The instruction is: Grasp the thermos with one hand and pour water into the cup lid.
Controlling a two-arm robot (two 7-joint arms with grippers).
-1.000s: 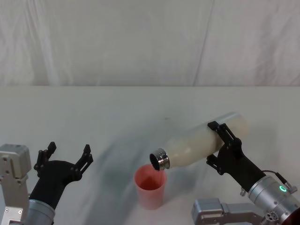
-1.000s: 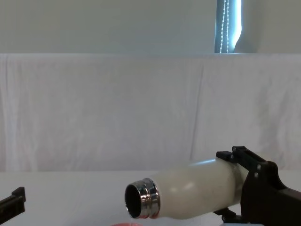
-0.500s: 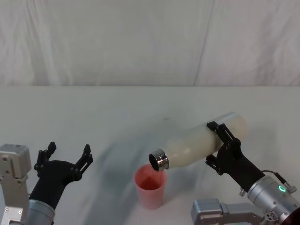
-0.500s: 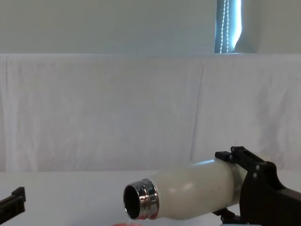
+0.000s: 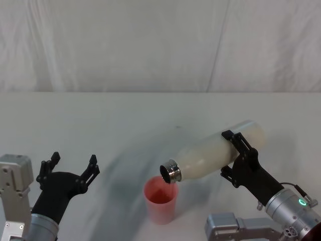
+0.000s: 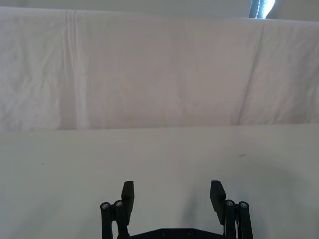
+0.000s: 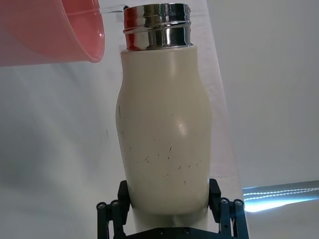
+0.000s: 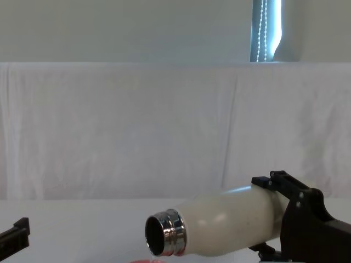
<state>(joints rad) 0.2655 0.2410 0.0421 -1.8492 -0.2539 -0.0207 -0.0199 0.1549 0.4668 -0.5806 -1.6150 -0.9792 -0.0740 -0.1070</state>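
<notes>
My left tool [image 5: 70, 165] is matte black, its fingers thin linkage bars that end in small blocky pads; behind it the wrist widens into a smooth black cone, then a silver-grey ring, with a pale grey boxy housing beside it that carries small dark screw holes; from the left wrist view, the left tool [image 6: 172, 195] shows two flat rectangular pads on paired black rods with bright round pivot pins at their bases; my right tool [image 5: 236, 156] is the same black linkage build on a black tapered wrist; its silver cuff bears a small green lit ring and a thin black cable looping beside it, with a grey housing below.
</notes>
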